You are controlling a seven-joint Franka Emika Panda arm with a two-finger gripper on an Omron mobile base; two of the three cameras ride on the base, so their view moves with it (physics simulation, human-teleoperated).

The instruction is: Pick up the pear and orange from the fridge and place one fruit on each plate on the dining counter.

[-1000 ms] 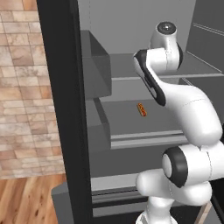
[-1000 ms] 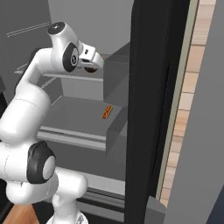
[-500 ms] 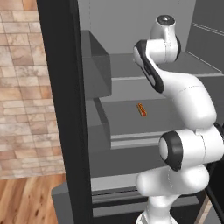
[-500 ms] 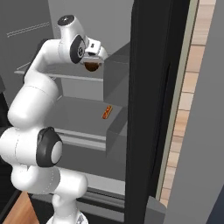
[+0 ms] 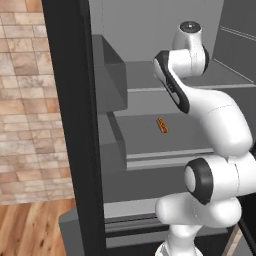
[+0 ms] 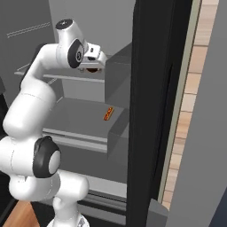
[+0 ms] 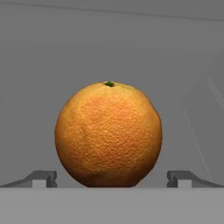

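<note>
Now the hand (image 7: 112, 178) brackets the orange (image 7: 108, 134), jaws spread, apparently untouched.

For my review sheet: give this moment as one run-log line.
phase: reaching for orange | gripper: open, fingertips flanking orange, not closed | place: fridge upper shelf | held: nothing

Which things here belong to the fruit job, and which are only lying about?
Belong to the job:
- orange, straight ahead of the open end effector
- fridge

Only lying about:
- small orange-red item on the lower shelf
</note>
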